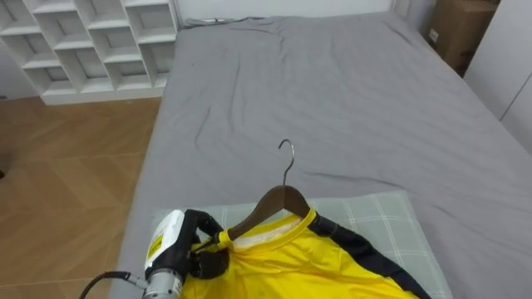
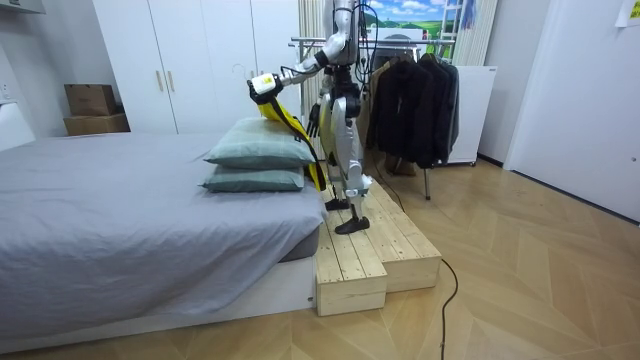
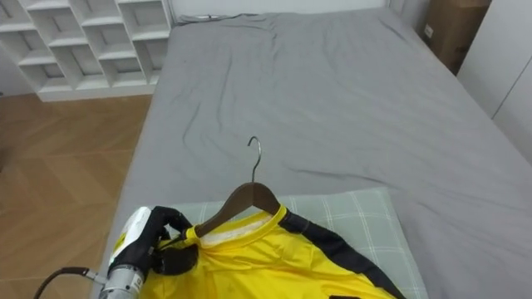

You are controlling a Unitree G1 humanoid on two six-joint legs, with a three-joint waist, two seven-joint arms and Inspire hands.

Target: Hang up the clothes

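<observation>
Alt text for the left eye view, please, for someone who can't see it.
The left robot hand grips one end of a wooden hanger carrying a yellow shirt, held over a pale checked pillow on a grey bed. White shelves stand at upper left.

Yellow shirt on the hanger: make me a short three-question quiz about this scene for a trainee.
1. True or false: the yellow shirt is already on the wooden hanger.
2. Multiple choice: what does the left robot hand grip? A) the metal hook. B) the shoulder end of the hanger, with shirt cloth over it. C) a pillow.
3. Short answer: in the room view, what is the robot standing on?

Key: 1 true. 2 B. 3 a wooden platform beside the bed.
</observation>
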